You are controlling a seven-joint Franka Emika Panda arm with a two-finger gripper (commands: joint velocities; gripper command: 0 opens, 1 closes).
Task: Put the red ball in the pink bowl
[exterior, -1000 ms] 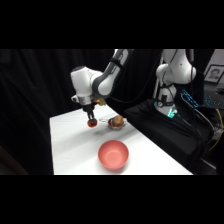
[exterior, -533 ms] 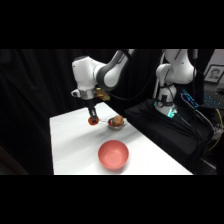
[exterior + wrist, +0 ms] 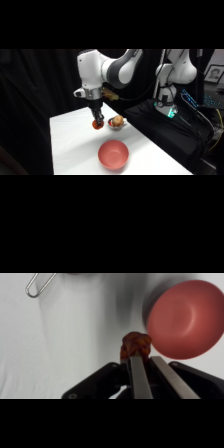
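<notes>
My gripper (image 3: pixel 98 123) hangs above the white table (image 3: pixel 70 145), shut on the red ball (image 3: pixel 97 125). In the wrist view the glossy red-orange ball (image 3: pixel 136 344) sits pinched at the tips of the fingers (image 3: pixel 138 374), off the table. The pink bowl (image 3: pixel 113 154) stands empty near the table's front, below and to the right of the ball. Through the wrist camera the pink bowl (image 3: pixel 189 319) fills the upper right, just beside the held ball.
A small grey bowl (image 3: pixel 117 123) holding a tan-brown round object stands right beside the gripper, toward the back. The small bowl's wire handle shows at the upper left of the wrist view. My arm's white base (image 3: pixel 172 75) and dark cloth-covered equipment are at the right.
The arm has carried the red ball sideways above the table, shifting slightly toward the pink bowl.
</notes>
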